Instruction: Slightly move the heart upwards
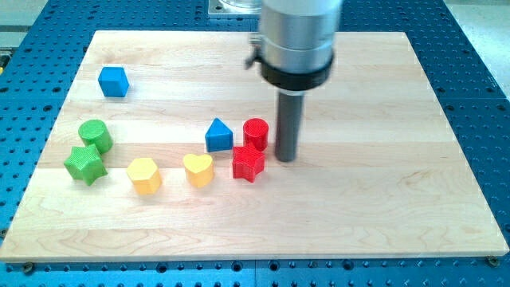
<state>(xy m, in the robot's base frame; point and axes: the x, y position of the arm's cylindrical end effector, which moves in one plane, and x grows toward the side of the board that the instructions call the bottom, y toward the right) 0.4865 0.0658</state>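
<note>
The yellow heart (198,169) lies on the wooden board (358,207), a little left of the middle. My tip (286,158) rests on the board to the heart's right, past the red star (248,163). The tip stands just right of the red cylinder (256,132) and the red star, close to both. A blue triangle block (218,136) sits just above and right of the heart.
A yellow hexagon block (144,175) lies left of the heart. A green star (84,163) and a green cylinder (95,135) sit near the board's left edge. A blue cube (113,81) is at the upper left.
</note>
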